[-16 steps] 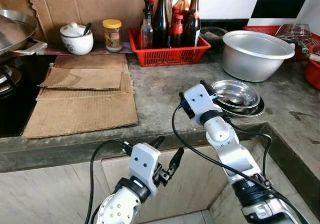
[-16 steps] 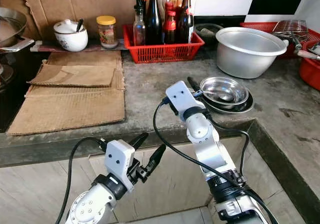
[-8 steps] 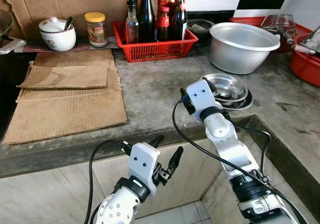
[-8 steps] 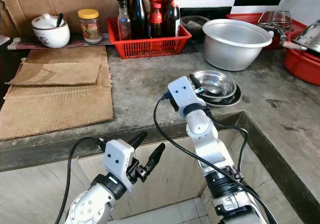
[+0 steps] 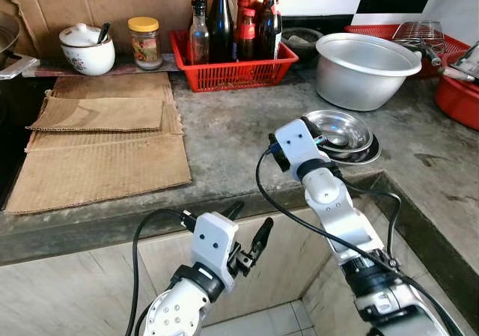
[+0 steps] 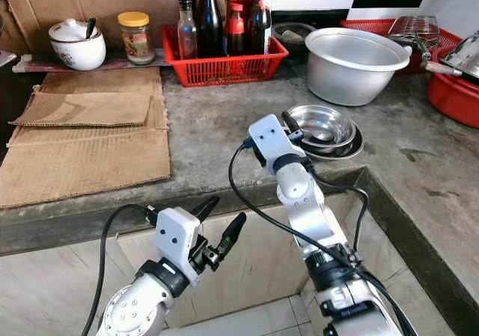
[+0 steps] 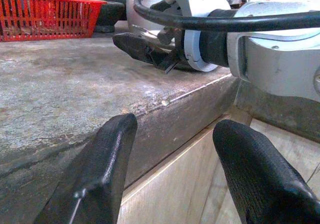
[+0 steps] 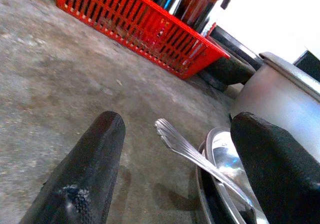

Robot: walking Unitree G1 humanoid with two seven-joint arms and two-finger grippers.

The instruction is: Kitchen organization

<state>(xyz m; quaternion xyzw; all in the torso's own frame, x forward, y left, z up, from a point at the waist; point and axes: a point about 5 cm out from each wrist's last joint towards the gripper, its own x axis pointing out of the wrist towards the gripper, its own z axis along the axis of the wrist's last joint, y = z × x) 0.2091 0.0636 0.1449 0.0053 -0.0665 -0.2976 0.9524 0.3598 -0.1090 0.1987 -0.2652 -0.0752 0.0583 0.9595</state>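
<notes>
Nothing here for you to read. The bottles [image 5: 228,18] in the red basket [image 5: 232,70] carry labels, but they're too small and blurred to make out. The yellow-lidded jar [image 5: 145,43] has a label too, just as unclear. No brand, number or sign can be read on the pot [image 5: 364,70], the bowls [image 5: 343,134] or the counter [image 5: 224,138].

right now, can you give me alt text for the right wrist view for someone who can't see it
The right pincer is open, its two black fingers low over a grey stone counter either side of a metal spoon handle jutting from stacked steel bowls. Behind are a red basket of bottles and a large metal pot.
</notes>
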